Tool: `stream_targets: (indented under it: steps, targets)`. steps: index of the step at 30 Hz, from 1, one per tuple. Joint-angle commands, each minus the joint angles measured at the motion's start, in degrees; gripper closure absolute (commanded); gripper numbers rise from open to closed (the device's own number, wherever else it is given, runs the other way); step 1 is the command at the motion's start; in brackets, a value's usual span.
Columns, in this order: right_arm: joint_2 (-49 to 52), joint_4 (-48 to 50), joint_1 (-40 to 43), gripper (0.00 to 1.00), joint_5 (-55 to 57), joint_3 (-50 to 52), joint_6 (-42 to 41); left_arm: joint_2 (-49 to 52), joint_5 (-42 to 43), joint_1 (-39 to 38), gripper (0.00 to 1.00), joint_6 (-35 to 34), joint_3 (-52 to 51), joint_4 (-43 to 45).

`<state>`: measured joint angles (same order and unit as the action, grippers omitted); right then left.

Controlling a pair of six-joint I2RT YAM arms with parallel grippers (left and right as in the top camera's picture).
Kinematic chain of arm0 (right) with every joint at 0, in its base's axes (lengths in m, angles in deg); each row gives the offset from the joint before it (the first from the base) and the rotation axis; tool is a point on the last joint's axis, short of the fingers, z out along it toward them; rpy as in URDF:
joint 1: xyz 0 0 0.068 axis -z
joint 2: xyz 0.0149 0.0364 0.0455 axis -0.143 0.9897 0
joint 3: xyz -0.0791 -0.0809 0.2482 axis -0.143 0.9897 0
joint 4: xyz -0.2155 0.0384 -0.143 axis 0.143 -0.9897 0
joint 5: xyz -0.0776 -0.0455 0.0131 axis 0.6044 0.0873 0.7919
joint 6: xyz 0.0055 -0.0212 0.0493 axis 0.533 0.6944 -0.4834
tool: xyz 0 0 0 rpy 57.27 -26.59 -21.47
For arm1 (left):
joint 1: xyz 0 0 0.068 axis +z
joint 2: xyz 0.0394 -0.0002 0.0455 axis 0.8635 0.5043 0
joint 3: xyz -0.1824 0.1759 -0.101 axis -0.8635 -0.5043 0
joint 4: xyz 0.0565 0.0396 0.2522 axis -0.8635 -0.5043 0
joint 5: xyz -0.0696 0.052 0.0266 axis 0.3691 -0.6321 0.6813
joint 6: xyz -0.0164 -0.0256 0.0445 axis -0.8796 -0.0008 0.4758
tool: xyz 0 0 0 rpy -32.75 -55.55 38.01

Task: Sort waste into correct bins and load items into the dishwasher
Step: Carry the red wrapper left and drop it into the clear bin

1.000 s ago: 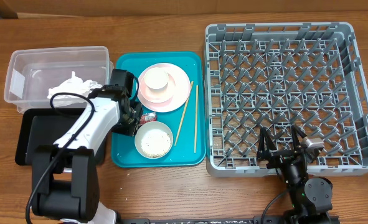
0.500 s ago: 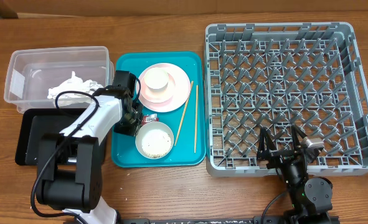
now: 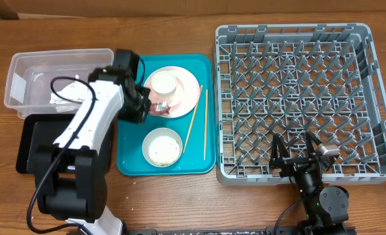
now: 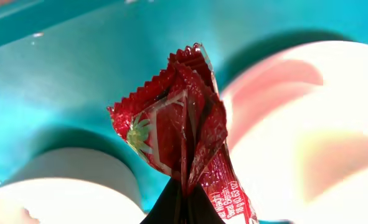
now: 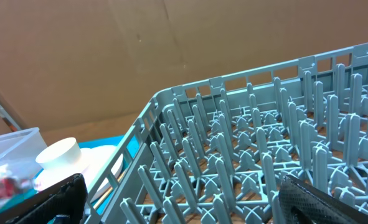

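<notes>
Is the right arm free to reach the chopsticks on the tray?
Probably yes: the right gripper is open and empty; the chopsticks lie uncovered, with the left gripper apart, over the plate.

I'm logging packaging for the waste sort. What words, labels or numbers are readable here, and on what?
On the red wrapper pinched by the left end effector: white print near its lower edge, partly readable as "Berat Bersih 18 g (0.63 oz)", plus a strawberry picture.
Nothing else shows any text.
</notes>
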<state>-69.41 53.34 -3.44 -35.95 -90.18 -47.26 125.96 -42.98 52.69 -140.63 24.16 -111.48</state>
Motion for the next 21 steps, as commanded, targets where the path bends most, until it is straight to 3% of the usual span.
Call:
stream_targets:
  steps: [1,8,21]
  targets:
    - [-0.5,0.4,0.2,0.0,-0.1,0.6,0.2,0.5,-0.1,1.1,0.96,4.8,7.9,-2.1]
    - [-0.5,0.4,0.2,0.0,-0.1,0.6,0.2,0.5,-4.0,6.6,0.95,11.9,15.7,-1.1]
    - [-0.5,0.4,0.2,0.0,-0.1,0.6,0.2,0.8,-14.4,17.3,0.87,15.1,15.7,-0.7]
